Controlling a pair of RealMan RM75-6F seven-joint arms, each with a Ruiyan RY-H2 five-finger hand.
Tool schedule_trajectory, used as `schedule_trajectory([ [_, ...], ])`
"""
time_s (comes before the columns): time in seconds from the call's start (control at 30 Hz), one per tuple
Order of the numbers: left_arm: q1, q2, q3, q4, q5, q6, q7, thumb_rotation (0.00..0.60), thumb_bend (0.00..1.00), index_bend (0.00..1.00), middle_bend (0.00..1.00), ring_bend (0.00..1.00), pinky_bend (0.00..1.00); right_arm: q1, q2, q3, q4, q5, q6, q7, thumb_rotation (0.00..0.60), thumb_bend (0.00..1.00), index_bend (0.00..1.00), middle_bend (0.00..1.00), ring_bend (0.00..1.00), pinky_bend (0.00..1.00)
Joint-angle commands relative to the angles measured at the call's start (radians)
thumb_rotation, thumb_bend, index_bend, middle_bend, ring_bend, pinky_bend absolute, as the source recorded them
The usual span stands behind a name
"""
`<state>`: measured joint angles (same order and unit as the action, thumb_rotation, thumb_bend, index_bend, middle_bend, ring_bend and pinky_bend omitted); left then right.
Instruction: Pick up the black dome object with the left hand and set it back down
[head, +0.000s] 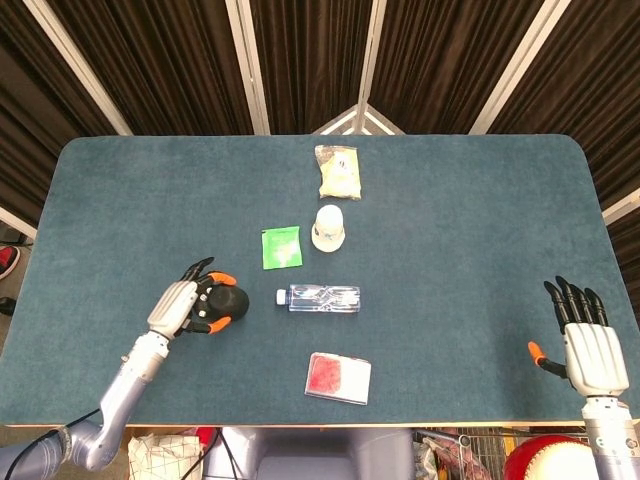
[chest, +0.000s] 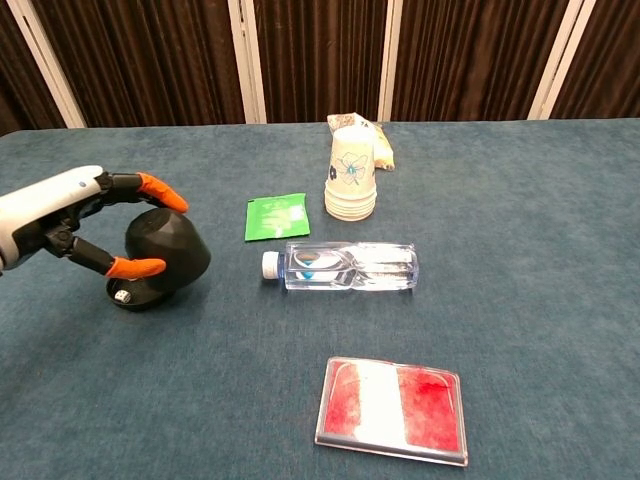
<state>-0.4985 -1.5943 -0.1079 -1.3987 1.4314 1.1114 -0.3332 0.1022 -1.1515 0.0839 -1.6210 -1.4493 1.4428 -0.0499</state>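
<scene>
The black dome (head: 230, 299) (chest: 168, 256) is at the front left of the blue table (head: 460, 220), tipped so its underside faces down and to the right. My left hand (head: 188, 305) (chest: 75, 222) grips it from the left, with orange-tipped fingers over its top and under its side. Its lower edge is clear of the table surface. My right hand (head: 590, 345) is held above the front right table edge, fingers spread and holding nothing; the chest view does not show it.
A clear water bottle (head: 318, 297) (chest: 345, 267) lies just right of the dome. Behind it are a green packet (head: 281, 247) (chest: 276, 216), stacked paper cups (head: 328, 227) (chest: 351, 175) and a snack bag (head: 338, 171). A red and white box (head: 338, 377) (chest: 393, 408) lies near the front edge.
</scene>
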Motion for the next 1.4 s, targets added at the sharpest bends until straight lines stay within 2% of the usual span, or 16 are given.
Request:
schedule_trajectory([
  [0.03,-0.011,-0.022,-0.003,-0.004,-0.017,-0.022,0.020,0.600,0.53,0.37,0.45,0.00,0.00,0.001,0.000,0.001,0.000,0.000,0.000,0.001,0.600,0.28,0.07,0.02,0.06,0.01],
  [0.27,-0.029,-0.100,0.010,0.063,-0.064,-0.083,0.069,0.600,0.53,0.37,0.46,0.00,0.00,0.001,0.002,0.001,0.001,0.000,0.000,0.007,0.600,0.28,0.07,0.02,0.06,0.01],
  [0.47,-0.036,-0.149,0.027,0.121,-0.029,-0.081,0.032,0.600,0.53,0.37,0.43,0.00,0.00,-0.001,0.007,0.002,-0.001,0.001,0.000,0.012,0.600,0.28,0.07,0.02,0.06,0.01],
  [0.53,-0.037,-0.156,0.032,0.131,-0.011,-0.071,0.020,0.600,0.51,0.38,0.38,0.00,0.00,-0.001,0.008,0.002,-0.003,-0.001,0.002,0.012,0.600,0.28,0.07,0.02,0.06,0.01],
  [0.63,-0.040,-0.151,0.042,0.133,0.019,-0.057,0.003,0.600,0.46,0.36,0.22,0.00,0.00,0.000,0.009,0.001,-0.005,-0.003,0.001,0.011,0.600,0.28,0.07,0.02,0.06,0.01],
  [0.73,-0.047,-0.132,0.055,0.125,0.042,-0.061,-0.004,0.600,0.42,0.27,0.06,0.00,0.00,0.001,0.009,-0.001,-0.007,-0.003,-0.003,0.009,0.600,0.28,0.07,0.02,0.06,0.01],
  [0.8,-0.056,-0.102,0.066,0.098,0.057,-0.075,-0.011,0.600,0.40,0.23,0.01,0.00,0.00,0.003,0.006,0.000,-0.007,-0.003,-0.004,0.006,0.600,0.28,0.07,0.02,0.06,0.01],
  [1.07,-0.064,-0.007,0.072,-0.005,0.094,-0.051,0.047,0.600,0.38,0.19,0.00,0.00,0.00,0.008,-0.004,0.002,-0.008,0.003,-0.011,-0.009,0.600,0.28,0.07,0.02,0.06,0.01],
  [1.17,-0.054,0.050,0.070,-0.080,0.096,-0.026,0.089,0.600,0.38,0.15,0.00,0.00,0.00,0.007,-0.007,0.002,-0.004,0.006,-0.011,-0.011,0.600,0.28,0.07,0.02,0.06,0.01],
  [1.3,0.000,0.155,0.081,-0.205,0.113,0.072,0.170,0.600,0.38,0.18,0.01,0.00,0.00,-0.002,0.002,-0.003,-0.003,-0.005,0.004,0.003,0.600,0.28,0.07,0.02,0.06,0.01],
  [1.4,0.094,0.213,0.108,-0.232,0.190,0.265,0.252,0.600,0.39,0.25,0.05,0.00,0.00,-0.003,0.005,0.001,-0.007,-0.005,0.010,0.006,0.600,0.28,0.07,0.02,0.06,0.01],
])
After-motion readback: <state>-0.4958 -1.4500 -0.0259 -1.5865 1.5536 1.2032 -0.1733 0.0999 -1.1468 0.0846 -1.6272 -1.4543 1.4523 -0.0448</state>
